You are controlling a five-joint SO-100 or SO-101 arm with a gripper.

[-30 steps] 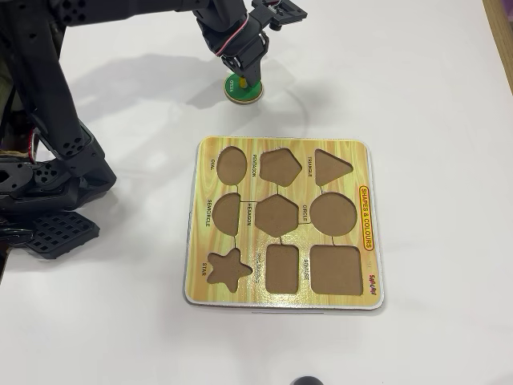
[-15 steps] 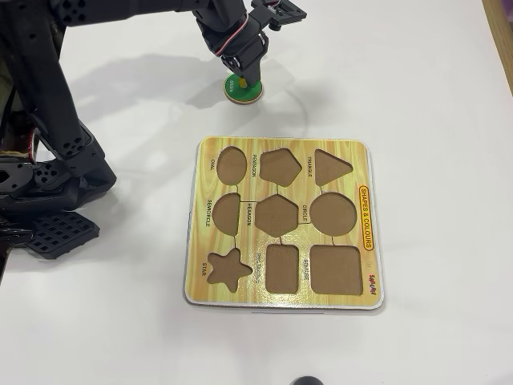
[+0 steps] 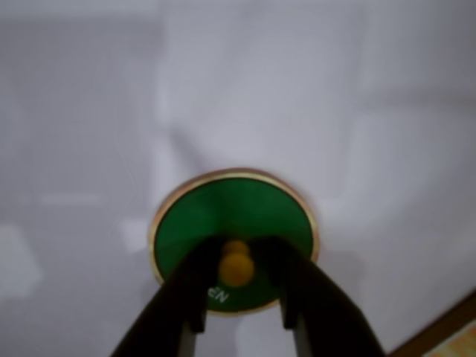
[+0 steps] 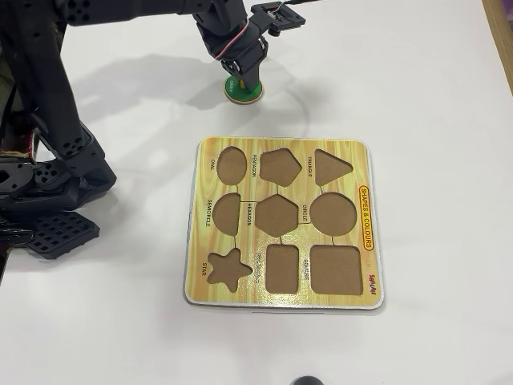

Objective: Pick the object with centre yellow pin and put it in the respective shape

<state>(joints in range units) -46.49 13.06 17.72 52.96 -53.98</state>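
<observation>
In the wrist view, you see the gripper entering from the bottom edge, its 2 dark fingers on either side of the yellow knob at the middle of the green disc. The gripper is not yet clenched on that knob. The disc has a pale rim and a few white printed letters near its 6 o'clock edge, too blurred to read whole. It rests on the white table.

In the overhead view, you find the disc near the top of the frame, under the gripper and partly hidden by it. The black arm fills the left side. The yellow puzzle board lies at 6 o'clock from the disc, apart from it, with 9 brown cut-outs. The circle cut-out sits in the middle row, at 3 o'clock from the hexagon cut-out. The oval cut-out occupies the board's corner nearest the disc.
</observation>
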